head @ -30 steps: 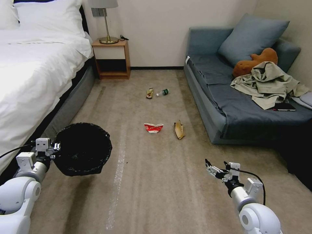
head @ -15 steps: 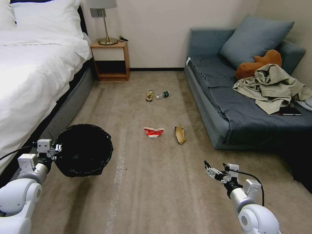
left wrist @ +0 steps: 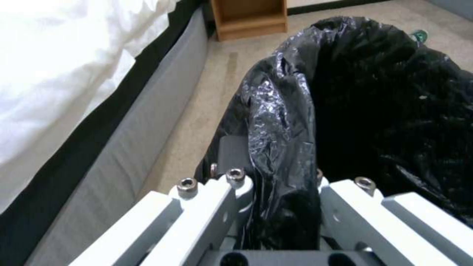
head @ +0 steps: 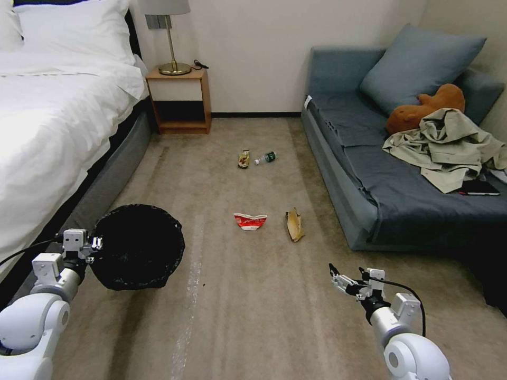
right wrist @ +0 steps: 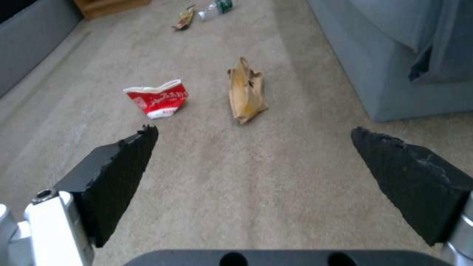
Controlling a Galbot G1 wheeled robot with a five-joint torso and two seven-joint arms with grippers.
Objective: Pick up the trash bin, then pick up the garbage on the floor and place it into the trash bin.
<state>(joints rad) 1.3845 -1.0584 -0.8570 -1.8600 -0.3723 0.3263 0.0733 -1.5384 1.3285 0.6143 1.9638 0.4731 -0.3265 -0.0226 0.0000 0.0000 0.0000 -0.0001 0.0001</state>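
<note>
Over the last second my whole head view has slid: the base is creeping toward the litter, nothing on the floor has moved. Bed (head: pixel 47 116) flanks the left end effector (head: pixel 87 247), sofa (head: pixel 380 174) the right one. The left is clamped on the rim of the bin (head: pixel 138 247), held off the floor. The right end effector (head: pixel 338 278) hangs with jaws apart; carton (head: pixel 250 221) and scrap (head: pixel 294 225) lie ahead of it, wrapper (head: pixel 243 158) and bottle (head: pixel 265 158) farther ahead. Open carpet between, nothing blocking.
</note>
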